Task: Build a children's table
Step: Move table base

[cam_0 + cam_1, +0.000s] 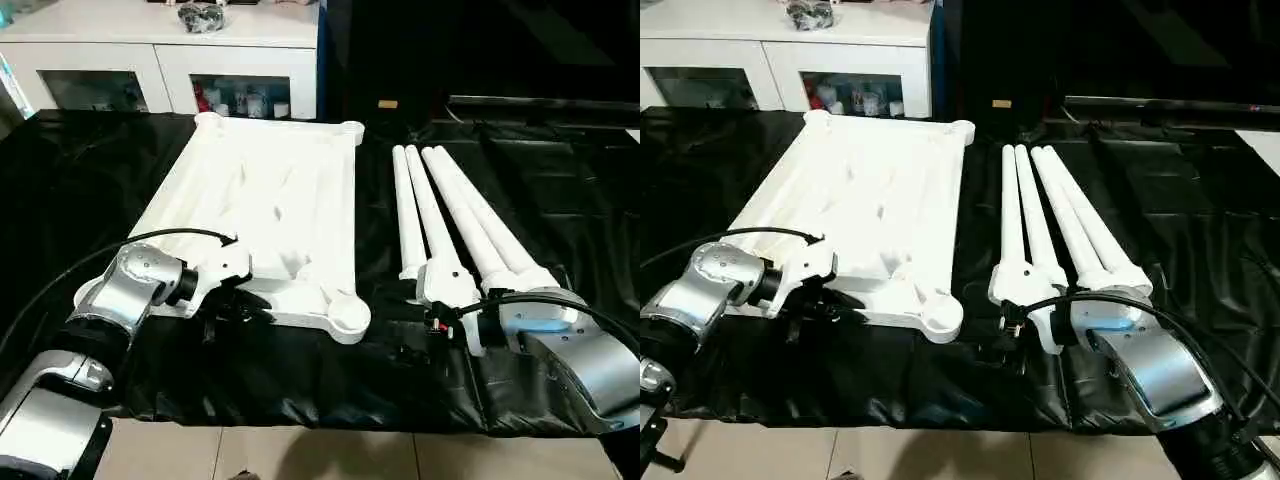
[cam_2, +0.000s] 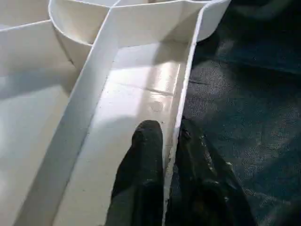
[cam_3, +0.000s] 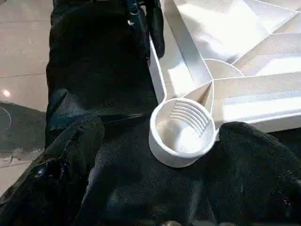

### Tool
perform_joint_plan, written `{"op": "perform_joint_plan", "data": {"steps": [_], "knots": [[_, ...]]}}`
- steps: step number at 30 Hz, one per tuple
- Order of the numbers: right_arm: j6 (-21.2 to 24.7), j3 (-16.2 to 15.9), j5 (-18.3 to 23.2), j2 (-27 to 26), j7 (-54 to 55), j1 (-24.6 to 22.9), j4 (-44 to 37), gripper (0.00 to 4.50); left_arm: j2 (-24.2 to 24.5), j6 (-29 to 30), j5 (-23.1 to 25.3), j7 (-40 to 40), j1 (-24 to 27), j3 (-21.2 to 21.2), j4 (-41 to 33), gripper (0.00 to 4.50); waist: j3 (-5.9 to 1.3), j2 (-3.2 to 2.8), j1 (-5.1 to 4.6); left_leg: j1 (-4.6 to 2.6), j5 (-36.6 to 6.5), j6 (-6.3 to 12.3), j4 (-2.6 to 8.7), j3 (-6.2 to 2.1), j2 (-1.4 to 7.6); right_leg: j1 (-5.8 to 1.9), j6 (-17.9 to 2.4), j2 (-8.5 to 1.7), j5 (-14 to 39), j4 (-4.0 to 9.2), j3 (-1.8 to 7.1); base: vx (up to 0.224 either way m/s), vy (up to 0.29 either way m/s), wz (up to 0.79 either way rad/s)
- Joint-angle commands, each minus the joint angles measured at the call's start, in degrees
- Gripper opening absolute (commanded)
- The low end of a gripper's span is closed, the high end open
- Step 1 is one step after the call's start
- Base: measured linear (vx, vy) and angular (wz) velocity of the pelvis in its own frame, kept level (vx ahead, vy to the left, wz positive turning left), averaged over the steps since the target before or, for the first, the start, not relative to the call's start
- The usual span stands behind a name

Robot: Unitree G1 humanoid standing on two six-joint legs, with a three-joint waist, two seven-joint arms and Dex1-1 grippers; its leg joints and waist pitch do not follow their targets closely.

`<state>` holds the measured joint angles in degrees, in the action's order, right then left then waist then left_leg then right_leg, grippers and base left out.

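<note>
The white table top (image 1: pixel 262 205) lies underside up on the black cloth, a round socket at each corner. My left gripper (image 2: pixel 168 127) is at its near short edge, one black finger (image 2: pixel 143 160) inside the raised rim and the other outside, shut on that rim. Four white legs (image 1: pixel 440 210) lie side by side to the right of the top. My right gripper (image 1: pixel 440 325) sits by the legs' near ends and stands wide open. It points at the near right corner socket (image 3: pixel 181 129), which lies just ahead of its fingers (image 3: pixel 70 165), untouched.
A black cloth (image 1: pixel 560 200) covers the work surface, and its near edge meets the tiled floor (image 1: pixel 300 455). A white cabinet (image 1: pixel 160 60) with glass doors stands behind, with a dark object (image 1: pixel 200 15) on top.
</note>
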<state>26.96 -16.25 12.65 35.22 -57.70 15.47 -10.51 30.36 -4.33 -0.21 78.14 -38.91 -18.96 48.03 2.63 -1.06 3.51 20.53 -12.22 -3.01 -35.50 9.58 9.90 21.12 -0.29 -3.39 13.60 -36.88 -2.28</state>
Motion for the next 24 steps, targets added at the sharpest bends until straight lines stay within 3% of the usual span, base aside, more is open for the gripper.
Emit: {"op": "perform_joint_plan", "data": {"steps": [1,4,8,10,12,14,18,22,24], "knots": [[0.24,-0.42,-0.70,0.71,0.12,0.56,-1.06,4.50,-0.62,0.97,-0.88,-0.04,-0.88,1.34,-0.04,0.27,-2.78,-0.35,0.14,-0.54,-11.41,-0.43,5.22,-1.35,3.67,-2.10,-15.69,-5.38,4.06,4.79,3.20,0.000,0.000,0.00],[0.24,-0.32,-0.91,0.63,0.42,0.42,-1.20,4.50,-0.61,2.79,-1.76,-1.98,1.80,2.34,-4.78,0.03,-2.93,-0.47,-0.03,-0.32,-10.25,-0.11,5.15,-1.42,3.71,-2.37,-16.27,-5.46,1.50,4.54,3.17,0.000,0.000,0.00],[0.23,-0.27,-1.17,0.47,0.98,0.33,-1.35,4.50,-0.85,6.07,-1.36,-8.65,5.56,3.84,-10.21,0.03,-3.11,-0.05,-0.53,0.03,-6.71,1.85,4.73,-1.13,3.41,-2.57,-16.60,-5.16,-2.87,4.34,3.07,0.000,0.000,0.00],[0.13,-0.26,-1.30,0.42,1.15,0.36,-1.25,4.50,-0.96,6.68,-0.94,-10.45,6.62,4.17,-11.73,0.03,-3.06,-0.17,-0.55,0.04,-6.53,2.10,4.77,-1.16,3.45,-2.57,-16.24,-5.14,-1.77,4.36,3.02,0.000,0.000,0.00],[-0.05,-0.40,-1.50,0.23,1.26,0.58,-0.85,4.50,-1.89,8.22,-1.04,-14.93,10.09,5.70,-16.76,0.03,-2.98,0.71,-0.74,0.08,-6.44,2.51,4.82,-1.05,3.49,-2.54,-16.02,-5.07,-0.90,4.51,2.96,0.000,0.000,0.00],[-0.36,-0.75,-1.72,0.12,1.05,0.94,-0.36,4.50,-2.46,9.56,-0.51,-16.62,11.33,6.51,-18.83,0.03,-2.96,0.62,-0.83,0.03,-5.79,3.14,4.77,-1.02,3.52,-2.37,-15.78,-5.03,0.08,4.57,2.96,0.000,0.000,0.00],[-0.53,-0.97,-1.81,-0.06,0.89,1.54,0.15,4.50,-2.36,10.77,-0.76,-17.00,12.29,6.73,-20.66,0.03,-2.95,0.60,-0.78,0.13,-4.64,3.81,4.71,-1.01,3.43,-2.23,-15.35,-4.94,-0.09,4.51,2.94,0.000,0.000,0.00],[-1.10,-1.08,-2.10,-0.21,0.83,2.38,0.84,4.50,-0.83,9.49,-1.79,-15.37,14.03,6.36,-23.95,0.03,-3.19,0.73,-0.79,0.38,-2.59,4.82,4.50,-1.03,3.38,-2.28,-15.71,-4.94,-4.66,3.90,2.89,0.000,0.000,0.00],[-1.25,-0.89,-2.38,-0.25,0.97,2.61,1.03,4.50,-0.12,9.07,-2.14,-14.59,14.80,6.22,-25.34,0.03,-3.13,0.62,-0.83,0.23,-2.93,5.08,4.49,-0.94,3.37,-2.09,-15.80,-4.85,-4.44,4.00,2.87,0.000,0.000,0.00]]}}
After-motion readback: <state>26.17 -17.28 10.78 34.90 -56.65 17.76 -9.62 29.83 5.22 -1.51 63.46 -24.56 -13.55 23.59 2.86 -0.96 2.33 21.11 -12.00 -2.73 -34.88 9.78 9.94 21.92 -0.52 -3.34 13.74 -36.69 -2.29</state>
